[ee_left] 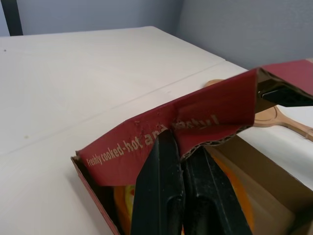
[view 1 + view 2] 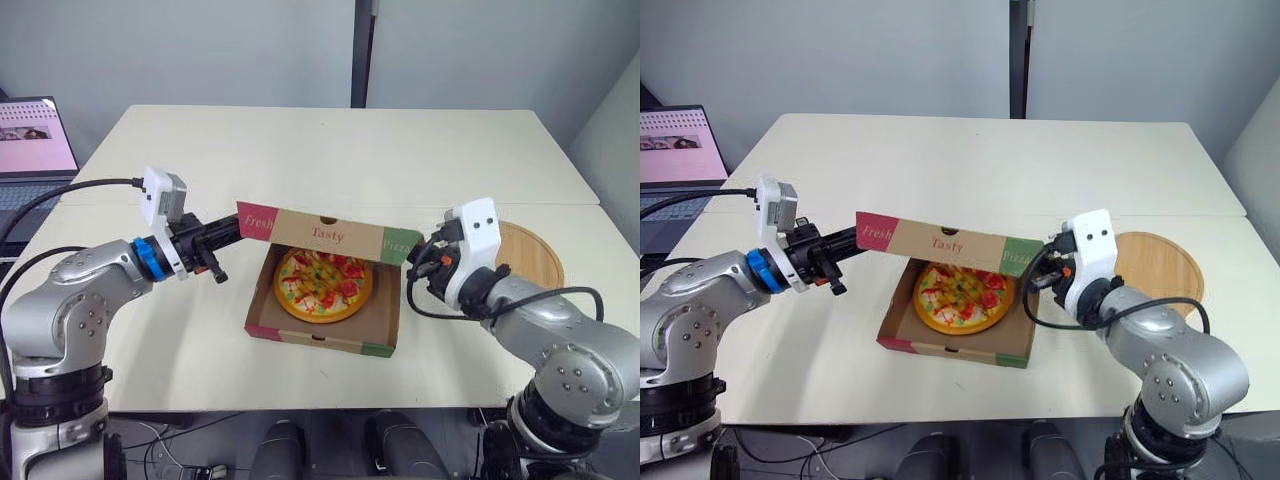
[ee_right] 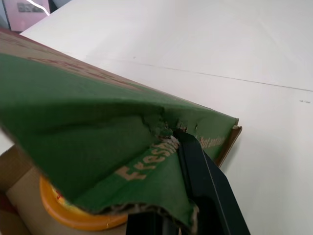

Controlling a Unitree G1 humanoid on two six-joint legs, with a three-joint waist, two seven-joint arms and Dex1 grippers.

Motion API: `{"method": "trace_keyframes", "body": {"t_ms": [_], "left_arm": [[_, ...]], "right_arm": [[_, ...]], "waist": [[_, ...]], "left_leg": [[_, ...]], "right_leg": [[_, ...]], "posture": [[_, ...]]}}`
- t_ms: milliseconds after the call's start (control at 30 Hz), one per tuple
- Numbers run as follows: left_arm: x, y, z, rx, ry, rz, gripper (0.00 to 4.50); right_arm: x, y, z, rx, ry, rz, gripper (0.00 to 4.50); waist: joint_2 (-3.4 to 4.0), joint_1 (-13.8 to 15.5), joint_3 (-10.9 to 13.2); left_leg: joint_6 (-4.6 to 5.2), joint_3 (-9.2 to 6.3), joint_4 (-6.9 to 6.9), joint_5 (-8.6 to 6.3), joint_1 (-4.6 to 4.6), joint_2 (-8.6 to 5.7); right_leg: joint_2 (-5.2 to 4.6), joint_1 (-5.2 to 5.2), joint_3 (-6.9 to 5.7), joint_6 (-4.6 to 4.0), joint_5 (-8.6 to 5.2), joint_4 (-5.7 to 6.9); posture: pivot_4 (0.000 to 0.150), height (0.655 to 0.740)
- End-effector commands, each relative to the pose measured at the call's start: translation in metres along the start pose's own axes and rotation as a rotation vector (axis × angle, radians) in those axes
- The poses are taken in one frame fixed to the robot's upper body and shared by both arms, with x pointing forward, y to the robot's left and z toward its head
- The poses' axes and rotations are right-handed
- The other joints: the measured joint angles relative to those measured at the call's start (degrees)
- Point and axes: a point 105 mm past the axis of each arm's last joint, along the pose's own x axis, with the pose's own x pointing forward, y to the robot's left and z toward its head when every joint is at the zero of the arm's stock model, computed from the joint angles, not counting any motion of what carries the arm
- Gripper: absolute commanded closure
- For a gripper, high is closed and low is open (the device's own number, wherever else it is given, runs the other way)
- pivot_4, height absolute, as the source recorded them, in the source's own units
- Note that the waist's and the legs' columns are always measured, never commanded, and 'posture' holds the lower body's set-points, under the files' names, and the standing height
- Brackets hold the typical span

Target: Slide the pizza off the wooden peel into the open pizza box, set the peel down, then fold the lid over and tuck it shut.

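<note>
The pizza [image 2: 322, 285] lies inside the cardboard box [image 2: 320, 342] in the middle of the table. The lid [image 2: 325, 234], printed "Fresh Tasty Pizza", is raised and hangs half-folded over the pizza. My left gripper [image 2: 232, 232] is shut on the lid's red left end, and in the left wrist view its fingers [image 1: 164, 196] pinch the flap edge [image 1: 195, 122]. My right gripper [image 2: 418, 250] is shut on the green right end [image 3: 98, 127], with one finger [image 3: 205, 181] showing under the cardboard. The wooden peel [image 2: 530, 255] lies flat on the table to the right of the box.
A laptop [image 2: 35, 140] stands open off the table's far left corner. A seam [image 2: 520, 203] runs across the table behind the box. Bare tabletop stretches behind the box and in front of it on the left.
</note>
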Motion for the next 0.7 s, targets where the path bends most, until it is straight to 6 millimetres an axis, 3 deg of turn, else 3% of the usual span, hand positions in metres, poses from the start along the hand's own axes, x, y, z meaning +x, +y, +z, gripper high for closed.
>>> {"method": "trace_keyframes", "body": {"t_ms": [33, 600, 700], "left_arm": [[-0.002, -0.016, 0.002, 0.013, -0.005, -0.036, 4.5], [-0.02, -0.027, -0.034, -0.056, 0.067, 0.023, 4.5], [-0.022, -0.026, -0.038, -0.053, 0.077, 0.032, 4.5]], "right_arm": [[0.0, 0.017, -0.006, -0.036, -0.023, 0.064, 4.47], [-0.003, 0.017, -0.061, -0.006, 0.024, 0.055, 4.47], [-0.006, 0.015, -0.064, 0.002, 0.027, 0.06, 3.5]], "waist": [[-0.01, 0.0, 0.0], [-0.28, 0.0, -0.2], [-0.28, 0.0, -0.2]], "left_leg": [[0.0, 0.0, 0.0, 0.0, 0.01, 0.0], [-0.01, 0.01, -0.05, 0.0, 0.06, 0.05], [-0.01, 0.0, -0.06, 0.0, 0.06, 0.08]], "right_leg": [[0.0, 0.0, 0.0, 0.0, 0.0, -0.02], [-0.02, 0.07, 0.01, -0.08, -0.06, -0.17], [-0.02, 0.07, 0.01, -0.1, -0.08, -0.17]], "posture": [[0.15, 0.7325], [0.15, 0.7325], [0.15, 0.7325]]}}
